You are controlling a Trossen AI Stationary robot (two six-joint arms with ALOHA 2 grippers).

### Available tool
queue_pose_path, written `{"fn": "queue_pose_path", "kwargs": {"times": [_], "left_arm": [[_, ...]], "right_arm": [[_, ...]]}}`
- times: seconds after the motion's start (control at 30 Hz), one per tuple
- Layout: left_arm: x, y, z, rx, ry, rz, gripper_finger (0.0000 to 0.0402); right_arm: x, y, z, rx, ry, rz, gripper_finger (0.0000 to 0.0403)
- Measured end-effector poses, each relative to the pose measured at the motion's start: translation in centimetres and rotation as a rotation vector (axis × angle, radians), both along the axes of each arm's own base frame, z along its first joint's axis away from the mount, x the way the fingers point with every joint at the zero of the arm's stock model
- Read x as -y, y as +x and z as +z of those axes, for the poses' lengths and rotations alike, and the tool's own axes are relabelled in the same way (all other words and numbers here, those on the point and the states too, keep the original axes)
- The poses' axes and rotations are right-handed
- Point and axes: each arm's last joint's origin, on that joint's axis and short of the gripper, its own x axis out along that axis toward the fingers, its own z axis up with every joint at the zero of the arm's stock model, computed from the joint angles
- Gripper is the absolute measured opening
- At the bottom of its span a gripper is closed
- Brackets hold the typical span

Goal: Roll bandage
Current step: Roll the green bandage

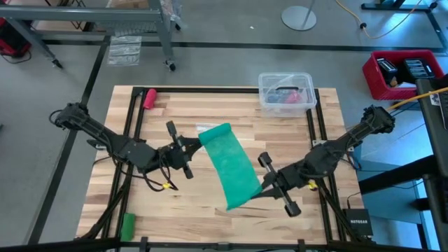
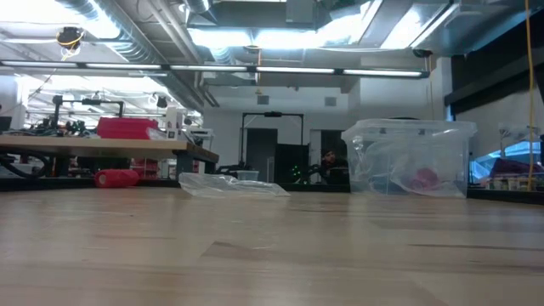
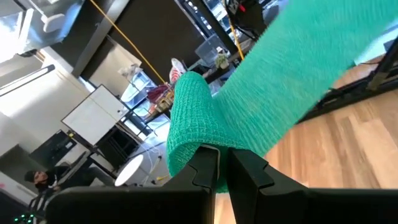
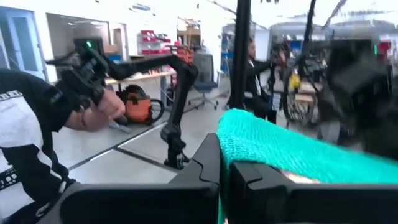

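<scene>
Bandage (image 1: 230, 166) judged light, soft and stretchy; it sags and folds under its own weight, so best gripped at the very ends, as now. It hangs above mid-table as a flat strip slung between both arms. Left gripper (image 1: 190, 149) has its jaws pinched on the far end, where the cloth is rolled up; right gripper (image 1: 267, 181) has its jaws clamped on the near end. Cloth is teal-green with an open crepe weave, matte, rolled only at the left gripper's end.
</scene>
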Motion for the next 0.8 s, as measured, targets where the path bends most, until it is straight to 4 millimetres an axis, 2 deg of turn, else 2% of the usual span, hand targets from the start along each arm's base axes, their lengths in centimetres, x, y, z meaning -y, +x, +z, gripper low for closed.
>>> {"fn": "queue_pose_path", "kwargs": {"times": [0.4,0.57,0.8], "left_arm": [[1.4,2.3,-3.0,-0.083,0.005,0.000,0.0017],[2.5,3.3,-4.6,-0.122,0.007,-0.045,0.0017],[4.3,4.6,-7.0,-0.166,-0.048,-0.156,0.0017]], "right_arm": [[0.0,-0.6,3.6,0.109,-0.042,-0.031,0.0001],[0.6,-0.9,5.6,0.185,-0.088,-0.150,0.0001],[3.2,-0.5,8.6,0.263,-0.051,-0.312,0.0001]]}}
